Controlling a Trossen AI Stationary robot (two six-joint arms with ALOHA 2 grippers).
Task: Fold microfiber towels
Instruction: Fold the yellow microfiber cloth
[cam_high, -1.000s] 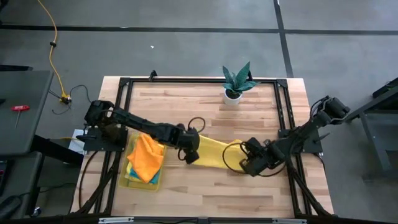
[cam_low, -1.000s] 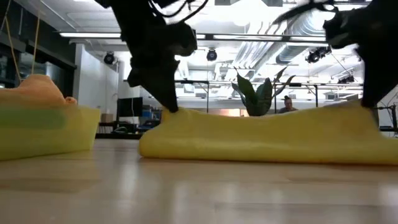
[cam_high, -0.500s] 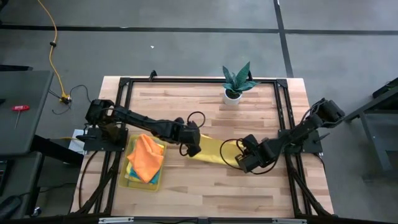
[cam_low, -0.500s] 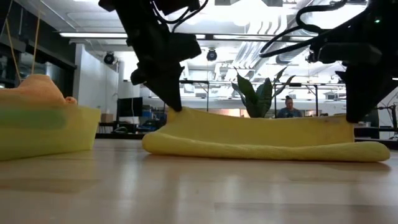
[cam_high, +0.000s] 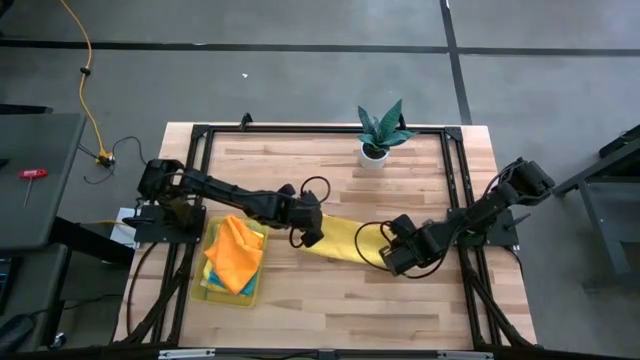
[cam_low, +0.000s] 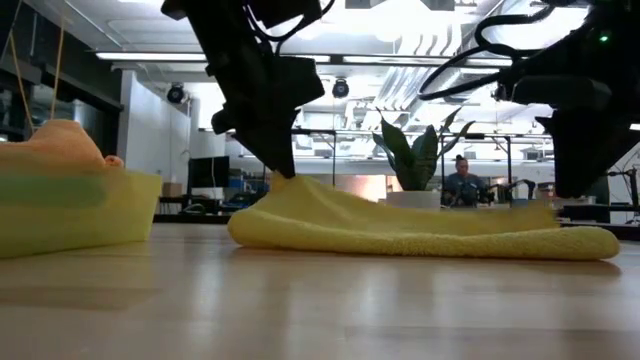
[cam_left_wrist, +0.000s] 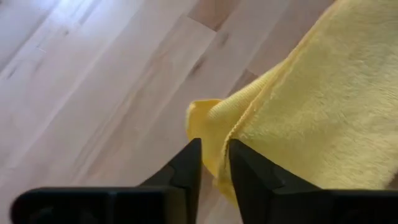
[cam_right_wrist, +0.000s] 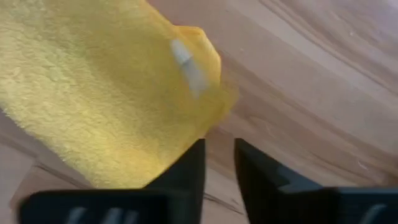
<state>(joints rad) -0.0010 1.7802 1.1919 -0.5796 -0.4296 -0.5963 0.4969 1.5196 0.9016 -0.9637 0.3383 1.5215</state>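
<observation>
Folded yellow microfiber towel (cam_high: 345, 240) lies mid-worktop (cam_high: 300, 300), left end still raised. Left hand (cam_high: 310, 236) at its left corner, fingers (cam_left_wrist: 186, 163) narrowly parted, yellow edge between them. Right hand (cam_high: 392, 258) low at the right end, fingers slightly apart, nothing gripped. Orange cloth (cam_high: 234, 254) heaped in translucent yellow plastic tray (cam_low: 110, 215) nearby.

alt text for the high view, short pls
Top-down view of a wooden table where two dark robot arms meet over a yellow towel lying at its centre, the left hand at one end and the right hand at the other. A yellow tray of orange and other cloths sits left; a potted plant stands at the far edge.
</observation>
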